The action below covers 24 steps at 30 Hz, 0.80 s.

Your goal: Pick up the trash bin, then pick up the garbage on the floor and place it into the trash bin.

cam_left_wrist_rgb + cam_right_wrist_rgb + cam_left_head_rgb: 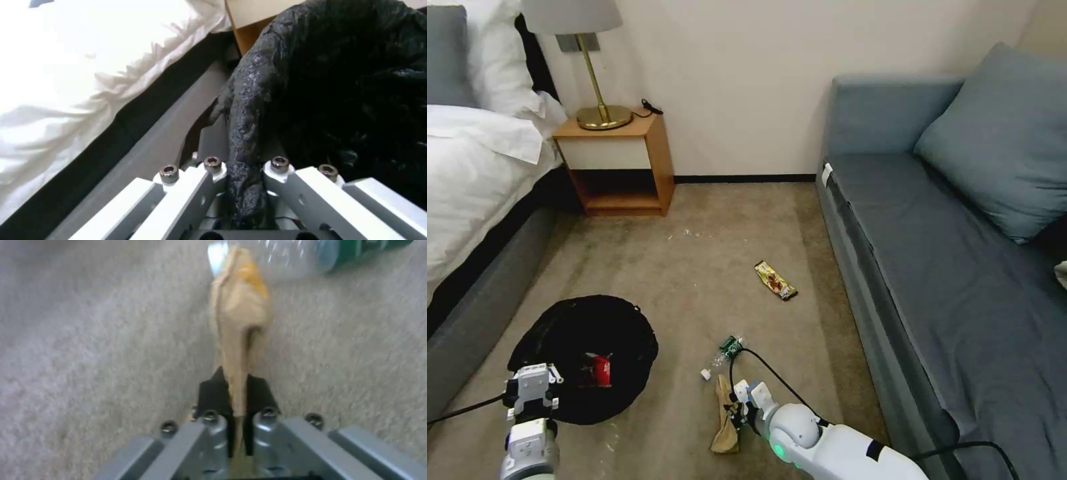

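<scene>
Right gripper, lower centre of the head view: jaws pinched tight on the brown paper bag, which hangs crumpled between the black pads. In the right wrist view the bag rises out of the gripper as a narrow, creased strip above the carpet.

Just beyond the bag lies the small clear bottle with a green label, on its side, with a white cap on its near end. The bottle appears at the upper edge of the right wrist view.

Left gripper, lower left of the head view: clamped on the rim of the trash bin. In the left wrist view the black liner is nipped between the closed fingers.

The red-and-white snack packet lies inside the bin.

The yellow-brown candy wrapper lies on the carpet at mid frame, well apart from both grippers, near the grey sofa.
</scene>
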Tool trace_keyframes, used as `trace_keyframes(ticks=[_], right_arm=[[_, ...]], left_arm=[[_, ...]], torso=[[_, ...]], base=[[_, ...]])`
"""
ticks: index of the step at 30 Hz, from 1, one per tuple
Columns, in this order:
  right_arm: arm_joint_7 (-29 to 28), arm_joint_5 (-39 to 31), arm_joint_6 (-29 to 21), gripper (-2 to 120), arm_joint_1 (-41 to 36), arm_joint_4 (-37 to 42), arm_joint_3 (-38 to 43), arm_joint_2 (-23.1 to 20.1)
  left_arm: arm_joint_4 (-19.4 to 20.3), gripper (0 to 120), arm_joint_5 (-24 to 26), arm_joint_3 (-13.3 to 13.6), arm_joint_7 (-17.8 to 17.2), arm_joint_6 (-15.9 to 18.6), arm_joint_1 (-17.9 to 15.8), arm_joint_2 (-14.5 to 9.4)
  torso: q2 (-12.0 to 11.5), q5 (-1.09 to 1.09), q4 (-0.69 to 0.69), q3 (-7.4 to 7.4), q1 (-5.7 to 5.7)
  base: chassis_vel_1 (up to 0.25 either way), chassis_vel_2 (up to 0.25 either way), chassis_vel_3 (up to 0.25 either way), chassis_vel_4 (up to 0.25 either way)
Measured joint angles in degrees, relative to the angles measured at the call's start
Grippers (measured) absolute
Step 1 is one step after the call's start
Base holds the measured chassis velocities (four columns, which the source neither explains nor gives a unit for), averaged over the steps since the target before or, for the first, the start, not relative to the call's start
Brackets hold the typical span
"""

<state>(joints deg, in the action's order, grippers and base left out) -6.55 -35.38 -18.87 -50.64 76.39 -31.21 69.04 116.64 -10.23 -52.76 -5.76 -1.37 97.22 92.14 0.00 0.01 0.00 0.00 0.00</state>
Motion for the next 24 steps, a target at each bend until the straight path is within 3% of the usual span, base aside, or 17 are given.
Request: trace_keyframes(ticks=[5,8,9,12,17,24], right_arm=[[1.71,-0.45,3.78,0,-0.7,3.3,3.04,-1.01],[8.41,-5.62,14.33,0,-0.38,6.61,5.53,-1.71],[8.41,-5.62,14.33,0,-0.38,6.61,5.53,-1.71],[15.46,-10.5,22.7,0,1.42,8.85,5.3,-1.7],[17.81,-17.31,27.34,0,5.53,10.58,1.11,0.81],[18.61,-18.16,30.27,0,12.31,6.28,-7.04,5.29]], left_arm=[[0.05,4,0.01,0.0,0.0,0.31,-0.12,0.0],[-0.1,4,0.2,0.08,0.0,0.41,-0.18,0.0],[-0.1,4,0.2,0.08,0.0,0.41,-0.18,0.0],[-0.71,4,0.51,0.28,0.06,0.43,-0.22,0.0],[-0.81,4,0.6,0.39,0.17,0.43,-0.29,0.0],[-0.31,4,1.41,0.54,0.56,0.67,-0.1,0.0]], torso=[[0.0,0.0,0.0,0.0,0.0],[0.0,-0.01,0.0,0.0,0.0],[0.0,-0.01,0.0,0.0,0.0],[0.0,-0.02,0.0,0.0,0.0],[0.0,-0.02,0.0,0.0,0.0],[0.0,-0.02,0.02,0.0,0.0]], base=[[0.0,0.0,0.0,0.0],[0.0,0.0,0.0,0.0],[0.0,0.0,0.0,0.0],[0.0,0.0,0.0,0.0],[0.0,0.0,0.0,0.0],[0.0,0.0,0.0,0.0]])
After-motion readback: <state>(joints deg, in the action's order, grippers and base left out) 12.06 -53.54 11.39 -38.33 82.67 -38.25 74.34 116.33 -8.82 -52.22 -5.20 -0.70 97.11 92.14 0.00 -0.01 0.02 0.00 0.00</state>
